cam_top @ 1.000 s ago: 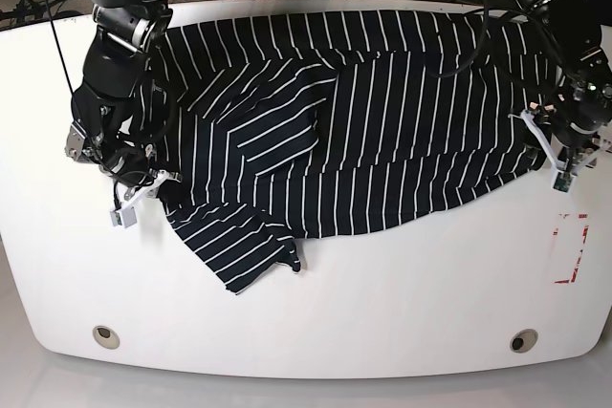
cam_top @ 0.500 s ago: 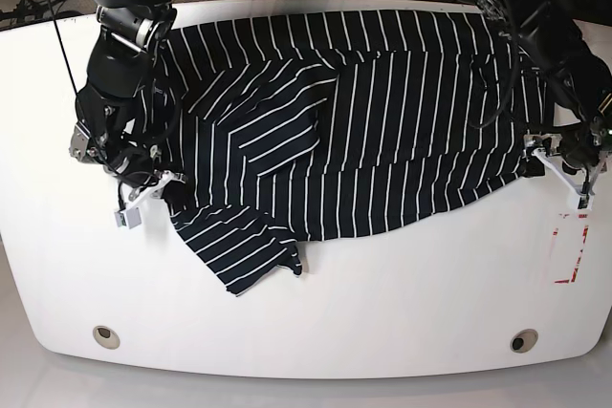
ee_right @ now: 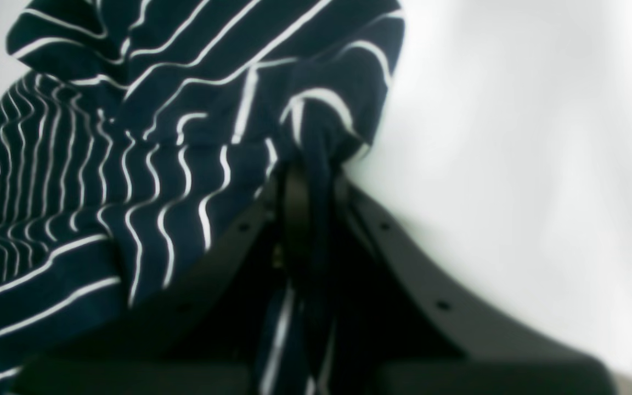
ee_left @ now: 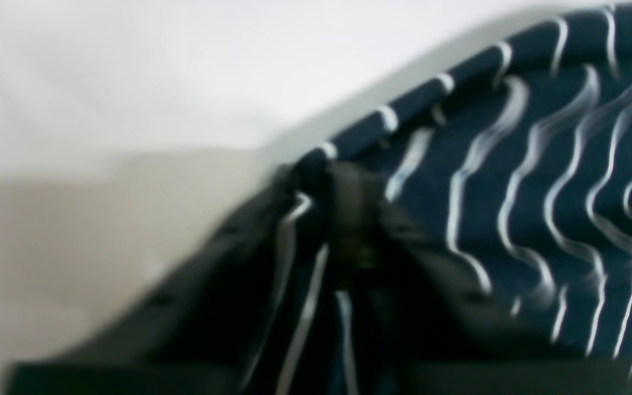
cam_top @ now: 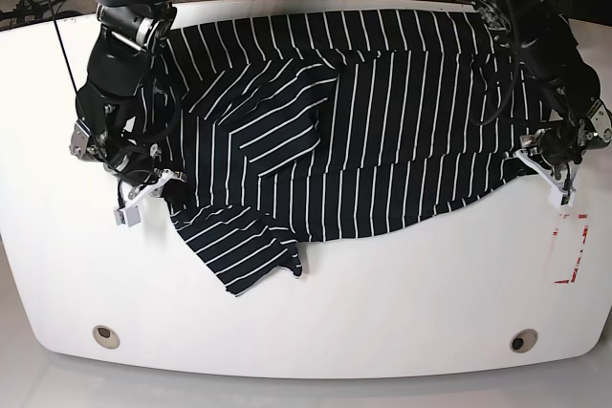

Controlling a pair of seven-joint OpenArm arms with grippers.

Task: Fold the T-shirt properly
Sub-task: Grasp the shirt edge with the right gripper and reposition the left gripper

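The T-shirt (cam_top: 363, 121) is being pinched by both grippers: hem edge by left gripper (cam_top: 535, 161) at 3 o'clock, sleeve area by right gripper (cam_top: 158, 183) at 9, jaws pressed on fabric.

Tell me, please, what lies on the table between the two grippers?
In the base view, only the T-shirt spans it, from the right gripper at one edge to the left gripper at the other.

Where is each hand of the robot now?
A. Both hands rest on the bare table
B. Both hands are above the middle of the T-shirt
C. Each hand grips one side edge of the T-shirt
C: the right hand and the left hand each pinch striped cloth at opposite edges of the T-shirt.
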